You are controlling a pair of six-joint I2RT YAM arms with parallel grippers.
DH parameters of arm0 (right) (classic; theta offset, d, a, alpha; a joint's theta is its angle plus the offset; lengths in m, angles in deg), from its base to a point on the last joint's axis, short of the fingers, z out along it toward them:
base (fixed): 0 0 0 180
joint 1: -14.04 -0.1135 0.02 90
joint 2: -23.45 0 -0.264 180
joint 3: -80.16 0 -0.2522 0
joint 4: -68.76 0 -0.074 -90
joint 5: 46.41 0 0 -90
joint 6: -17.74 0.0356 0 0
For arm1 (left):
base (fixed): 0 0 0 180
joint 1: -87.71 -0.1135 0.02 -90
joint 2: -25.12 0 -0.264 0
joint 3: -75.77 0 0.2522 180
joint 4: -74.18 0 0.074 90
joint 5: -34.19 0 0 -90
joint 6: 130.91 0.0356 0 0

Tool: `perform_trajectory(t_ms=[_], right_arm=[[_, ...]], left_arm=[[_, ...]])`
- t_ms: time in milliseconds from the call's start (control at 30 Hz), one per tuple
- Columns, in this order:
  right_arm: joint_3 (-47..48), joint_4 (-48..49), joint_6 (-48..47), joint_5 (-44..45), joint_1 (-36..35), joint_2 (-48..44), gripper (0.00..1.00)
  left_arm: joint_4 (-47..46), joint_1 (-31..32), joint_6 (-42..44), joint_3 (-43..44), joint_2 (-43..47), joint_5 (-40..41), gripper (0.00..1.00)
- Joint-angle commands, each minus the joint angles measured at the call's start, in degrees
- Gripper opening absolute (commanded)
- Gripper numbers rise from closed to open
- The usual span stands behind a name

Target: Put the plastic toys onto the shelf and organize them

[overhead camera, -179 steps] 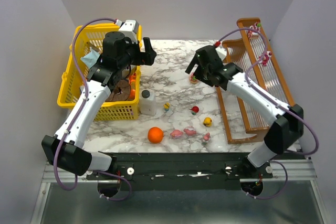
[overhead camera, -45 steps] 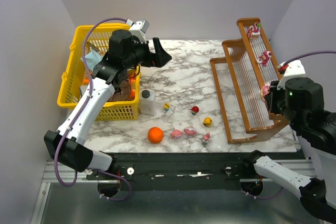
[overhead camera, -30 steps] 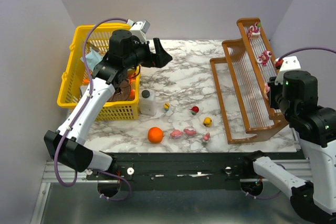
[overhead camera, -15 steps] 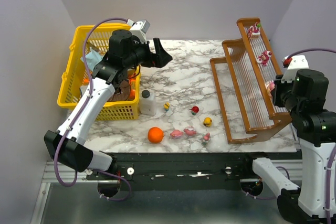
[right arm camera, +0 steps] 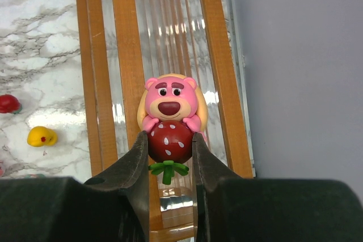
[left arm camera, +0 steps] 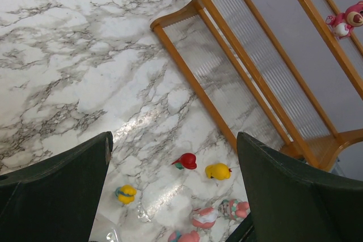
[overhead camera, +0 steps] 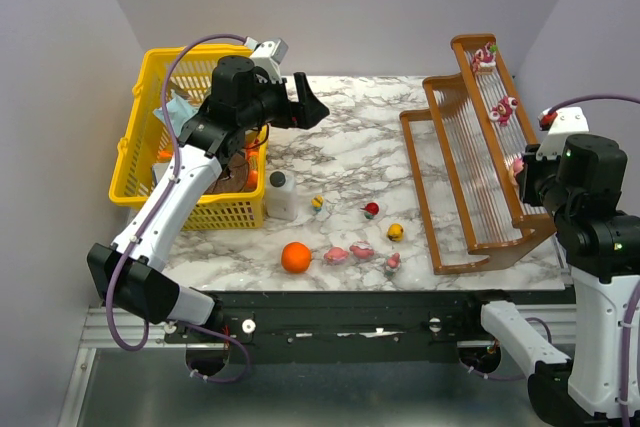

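My right gripper [right arm camera: 170, 137] is shut on a pink bear toy hugging a red strawberry [right arm camera: 170, 118]. It holds the toy over the rods of the shelf [overhead camera: 418, 187] on the top tier, near the front end [overhead camera: 517, 163]. Two more pink toys [overhead camera: 486, 55] [overhead camera: 503, 107] stand further back on that tier. Several toys lie on the marble: a red one [left arm camera: 186, 161], a yellow one [left arm camera: 218, 171], a yellow-and-blue one [left arm camera: 126, 194] and pink ones [left arm camera: 203, 217]. High above the table's middle my left gripper [overhead camera: 300, 102] hangs open and empty.
A yellow basket [overhead camera: 135, 162] with odds and ends stands at the left, under my left arm. A white bottle [overhead camera: 282, 194] stands beside it. An orange ball [overhead camera: 295, 257] lies near the front edge. The shelf's wooden rails [right arm camera: 125, 38] run close to the right wall.
My right gripper carried the bear from the table's middle to the shelf, and in the last second shifted slightly right along the top tier. The left arm barely moved.
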Motion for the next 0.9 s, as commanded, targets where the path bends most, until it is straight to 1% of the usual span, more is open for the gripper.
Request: perform_trajectory(t_ms=[0, 367, 467, 567, 600, 667, 700, 767, 800, 867], right_arm=[[0.22, -2.76, 0.17, 1.97, 0.24, 0.29, 0.06], [-0.48, -3.2, 2.8, 4.61, 0.68, 0.99, 0.07], [-0.66, -2.68, 2.72, 1.28, 0.59, 0.56, 0.07], [-0.04, -3.46, 3.16, 0.74, 0.68, 0.82, 0.08], [0.22, -3.73, 4.2, 1.44, 0.68, 0.99, 0.15], [0.75, -3.82, 4.65, 2.06, 0.68, 1.0, 0.21], [0.92, -3.9, 5.0, 2.15, 0.68, 1.0, 0.26], [1.54, -4.08, 5.79, 2.5, 0.68, 1.35, 0.3], [1.54, -4.08, 5.97, 2.67, 0.59, 1.52, 0.34], [1.98, -4.08, 6.41, 3.11, 0.68, 1.87, 0.36]], left_arm=[[0.2, 0.35, 0.27, 1.61, -0.2, -0.74, 0.99], [0.29, 0.35, 0.36, 1.78, -0.2, -0.57, 0.99], [0.37, 0.35, 0.45, 1.78, -0.11, -0.57, 0.99], [0.46, 0.35, 0.45, 1.78, 0.15, -0.39, 0.99], [0.37, 0.35, 0.45, 1.78, -0.02, -0.39, 0.99], [0.37, 0.35, 0.27, 1.78, -0.02, -0.3, 0.99], [0.46, 0.35, 0.36, 1.78, -0.02, -0.48, 0.99], [0.46, 0.35, 0.27, 1.87, -0.11, -0.48, 0.99], [0.46, 0.35, 0.27, 1.87, -0.11, -0.48, 0.99], [0.37, 0.35, 0.27, 1.78, -0.2, -0.56, 0.99]])
